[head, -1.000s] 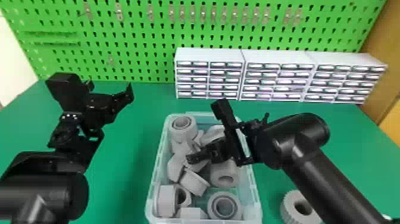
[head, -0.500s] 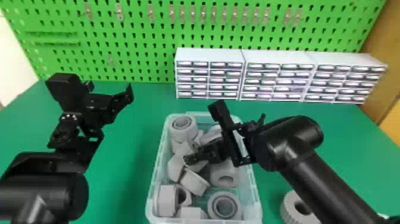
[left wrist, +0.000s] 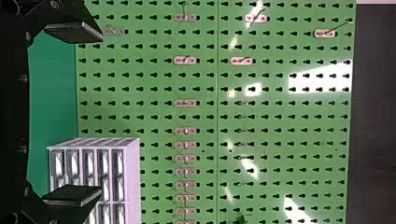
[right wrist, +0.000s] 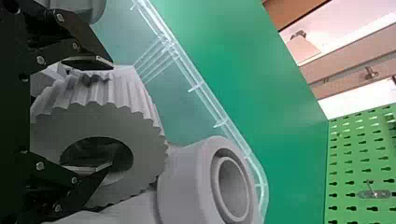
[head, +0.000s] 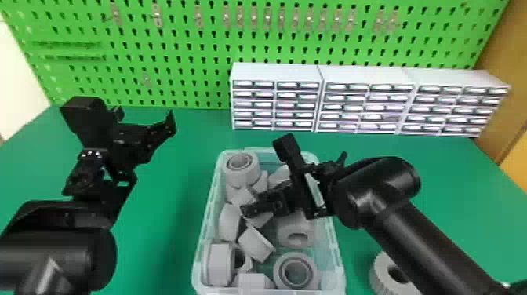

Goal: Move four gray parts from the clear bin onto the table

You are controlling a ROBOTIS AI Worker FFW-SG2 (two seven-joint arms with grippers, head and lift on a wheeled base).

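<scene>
Inside clear bin point(head: 338, 251), gray gear point(right wrist: 100, 122), wall within open right pincer point(head: 251, 203)

My head view comes through brightly and evenly lit, with a soft dark shadow on the surface point(head: 451, 168) left of the clear bin point(head: 208, 212) and dull highlights along the black right arm point(head: 384, 188). In my left wrist view, hard white glare patches break up the pegboard point(left wrist: 280, 116). My right wrist view has deep shade inside the toothed gray part's point(right wrist: 95, 121) hole.
</scene>
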